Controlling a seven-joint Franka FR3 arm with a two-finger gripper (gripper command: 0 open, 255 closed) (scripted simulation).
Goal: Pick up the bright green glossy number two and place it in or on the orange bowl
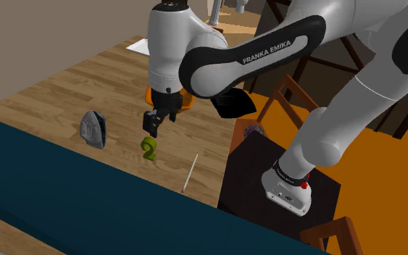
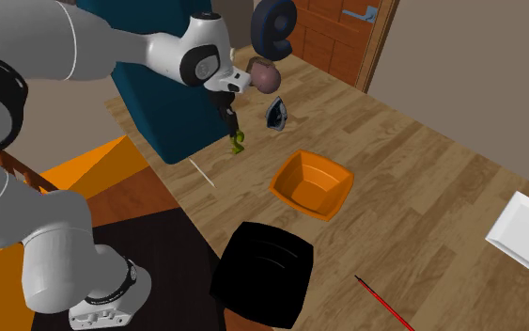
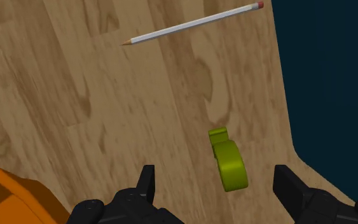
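Jaws wide apart, holding nothing. Gripper (image 3: pixel 215 180) hovers over wood surface, green 2 (image 3: pixel 229 162) between fingers, untouched. Blue block (image 3: pixel 330 83) edge just beside 2; pencil (image 3: pixel 193 23) near. Orange bowl (image 2: pixel 295 177) apart, mostly hidden behind arm in shoulder view.

The shoulder camera is looking down past the arm (image 1: pixel 253 51); the second is facing from the opposite side. Both are sharing the green two (image 1: pixel 148 148) with the close wrist camera.

In the second exterior view we find the number two (image 2: pixel 238 143) upper centre on the surface (image 2: pixel 422 188), the pencil (image 2: pixel 201 172) lower left of it, the bowl (image 2: pixel 293 175) lower right.
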